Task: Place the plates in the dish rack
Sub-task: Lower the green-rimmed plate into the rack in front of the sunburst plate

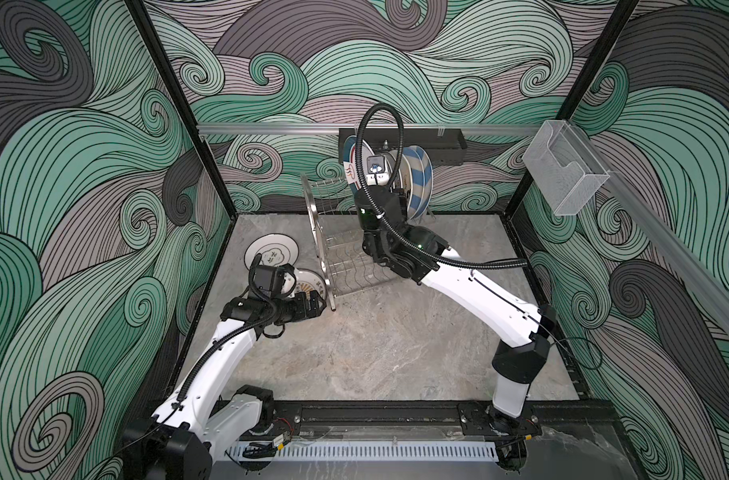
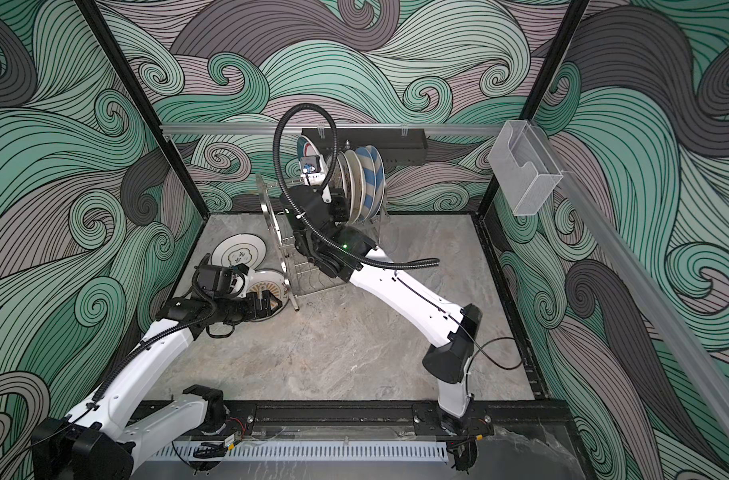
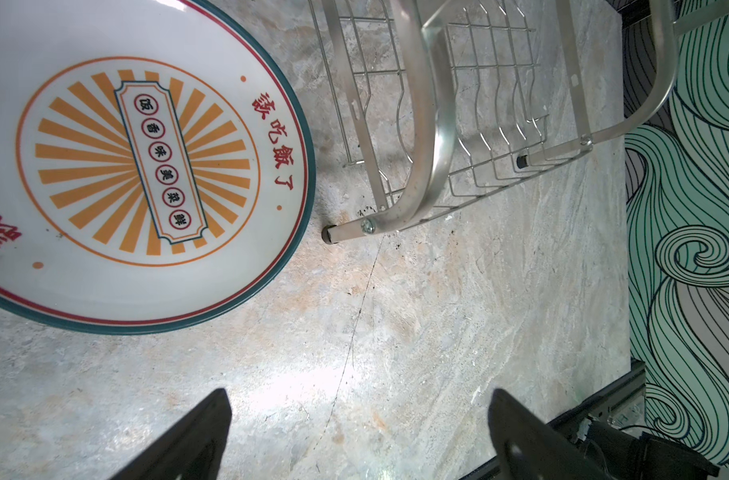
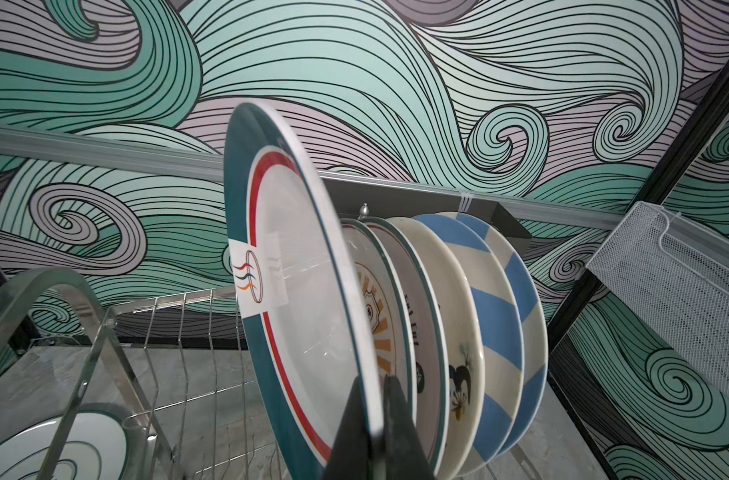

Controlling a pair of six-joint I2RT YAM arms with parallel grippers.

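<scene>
Nearest the front, left of the dish rack, the left gripper hangs low over the marble table with its jaws spread wide and nothing between them. Just past it an orange-sunburst plate lies flat on the table, its teal rim just beside the rack's front left foot. A little farther back on that same side lies the black-cloud plate, also flat; the left arm hides whether the two plates touch. The rack's lower shelf holds no plates where it shows. Over the upper shelf, the right gripper is pinched tight on the lower rim of the teal-rimmed plate. That plate stands on edge and rides higher than its neighbours, beside the bare slots in the left part of the rack. Whether its bottom edge sits in a slot cannot be told. Right of it on the upper shelf, five plates stand upright in a row: a second sunburst plate, a lettered plate, a cream doodled plate and two blue-and-white striped plates. Behind the rack a black tray hangs on the back wall.
</scene>
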